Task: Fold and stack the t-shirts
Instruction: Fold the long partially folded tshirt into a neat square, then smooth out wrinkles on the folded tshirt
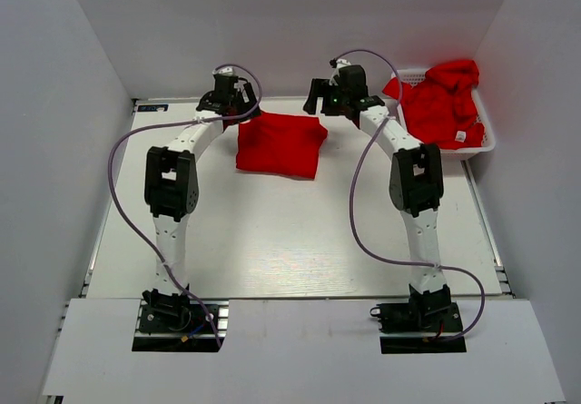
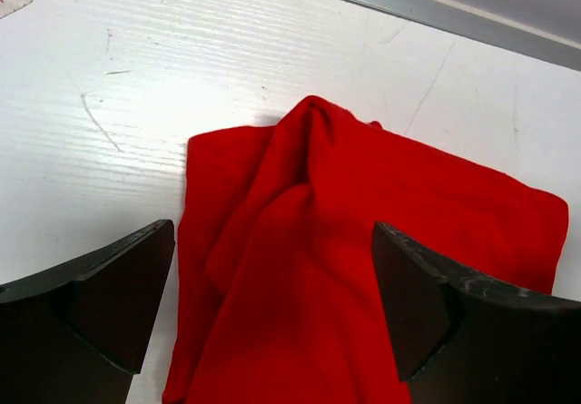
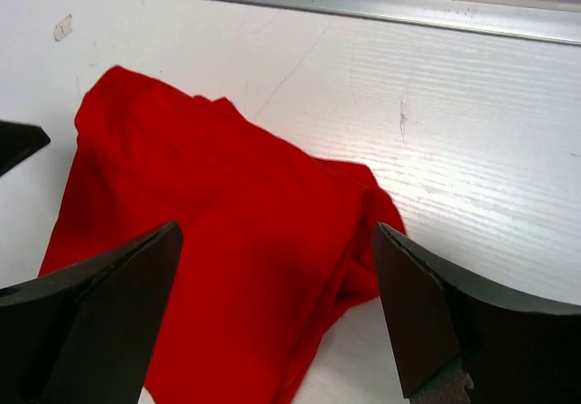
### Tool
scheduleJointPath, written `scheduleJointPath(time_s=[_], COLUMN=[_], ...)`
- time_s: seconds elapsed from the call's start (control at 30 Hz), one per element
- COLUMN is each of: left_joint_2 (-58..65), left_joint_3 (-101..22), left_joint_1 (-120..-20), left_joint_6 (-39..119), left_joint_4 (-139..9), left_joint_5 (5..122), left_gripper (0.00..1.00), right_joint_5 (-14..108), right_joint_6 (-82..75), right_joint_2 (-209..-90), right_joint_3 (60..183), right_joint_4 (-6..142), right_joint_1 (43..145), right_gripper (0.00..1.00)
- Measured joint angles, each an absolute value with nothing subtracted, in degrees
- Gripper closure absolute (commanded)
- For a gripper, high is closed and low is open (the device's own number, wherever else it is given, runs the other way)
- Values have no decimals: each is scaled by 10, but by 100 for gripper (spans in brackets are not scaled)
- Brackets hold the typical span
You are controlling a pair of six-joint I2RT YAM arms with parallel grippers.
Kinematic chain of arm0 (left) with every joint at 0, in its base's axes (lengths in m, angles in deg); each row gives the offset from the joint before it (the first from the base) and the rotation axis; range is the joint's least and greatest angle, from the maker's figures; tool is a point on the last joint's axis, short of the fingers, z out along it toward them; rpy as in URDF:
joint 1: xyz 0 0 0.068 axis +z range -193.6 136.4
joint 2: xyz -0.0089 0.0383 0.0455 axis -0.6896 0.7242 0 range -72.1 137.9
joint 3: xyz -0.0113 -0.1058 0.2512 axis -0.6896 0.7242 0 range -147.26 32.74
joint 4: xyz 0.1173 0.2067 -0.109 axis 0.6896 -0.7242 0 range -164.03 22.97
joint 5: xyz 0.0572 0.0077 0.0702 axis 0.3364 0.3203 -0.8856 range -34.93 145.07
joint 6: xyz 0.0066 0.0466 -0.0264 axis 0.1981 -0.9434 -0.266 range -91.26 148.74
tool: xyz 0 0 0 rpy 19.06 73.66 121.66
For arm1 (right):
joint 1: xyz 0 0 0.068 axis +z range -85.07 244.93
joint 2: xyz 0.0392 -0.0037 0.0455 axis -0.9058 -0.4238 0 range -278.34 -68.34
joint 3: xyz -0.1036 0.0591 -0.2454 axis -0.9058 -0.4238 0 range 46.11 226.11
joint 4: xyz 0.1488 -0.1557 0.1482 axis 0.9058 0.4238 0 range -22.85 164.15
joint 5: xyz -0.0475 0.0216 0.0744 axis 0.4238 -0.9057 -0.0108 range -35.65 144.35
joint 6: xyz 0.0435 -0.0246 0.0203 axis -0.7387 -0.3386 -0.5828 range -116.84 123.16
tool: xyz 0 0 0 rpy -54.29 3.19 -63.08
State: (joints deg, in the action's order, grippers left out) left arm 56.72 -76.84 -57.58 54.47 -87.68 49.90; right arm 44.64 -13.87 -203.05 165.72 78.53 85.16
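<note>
White walls close in a white counter [image 1: 290,231] on three sides, and a metal strip runs along its far edge in both wrist views. One folded t-shirt [image 1: 280,143] lies flat on the counter near that far edge, between the two arms. It is a roughly square red packet, slightly wider left to right than front to back, and set a little askew. From the left wrist we see the left fingers [image 2: 109,304] spread wide, one on each side of the folded shirt's left end. Nothing is clamped, and the cloth lies below them on the counter with a loose ridge running away from the camera. The right fingers [image 3: 109,313] are equally wide, straddle the shirt's right corner and hold nothing. The remaining t-shirts [image 1: 440,104] sit heaped in the white basket [image 1: 414,77] at the far right corner of the counter, with a small white tag [image 1: 460,136] showing on the near side of the heap. The relation that matters here is that the heap lies to the right of the right fingers, just beside that arm's wrist, and well apart from the left fingers, with the folded shirt between. We judge the work on this shirt not yet done and the next step to be gripping its left end with the left fingers. The right arm is the nearer one to the basket. The heap shows no clear long axis, so we cannot tell which hem would offer itself.
</note>
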Motion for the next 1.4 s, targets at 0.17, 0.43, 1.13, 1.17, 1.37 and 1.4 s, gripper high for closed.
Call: scheduleJointPath(time_s=[0.17,0.43,1.13,1.17,1.37,1.4], left_joint_2=[549,533,748,751,755,755], left_joint_3=[-751,-728,-929,-931,-937,-939], left_joint_1=[-574,-579,-588,-588,-586,-586], left_joint_6=[539,502,450,451,462,463], left_joint_4=[-879,-881,-900,-899,-901,-903], left_joint_5=[500,513,414,408,399,399], left_gripper=[0,0,0,0,0,0], right_joint_5=[451,428,362,362,355,352], right_joint_6=[-113,-73,-100,-103,-130,-133], right_joint_2=[-1975,-1940,-2087,-2093,-2114,-2114], right_joint_3=[1601,1590,1618,1619,1625,1625], right_joint_4=[793,811,737,732,711,709], right_joint_1=[854,876,888,887,879,877], right_gripper=[10,10,10,10,10,10])
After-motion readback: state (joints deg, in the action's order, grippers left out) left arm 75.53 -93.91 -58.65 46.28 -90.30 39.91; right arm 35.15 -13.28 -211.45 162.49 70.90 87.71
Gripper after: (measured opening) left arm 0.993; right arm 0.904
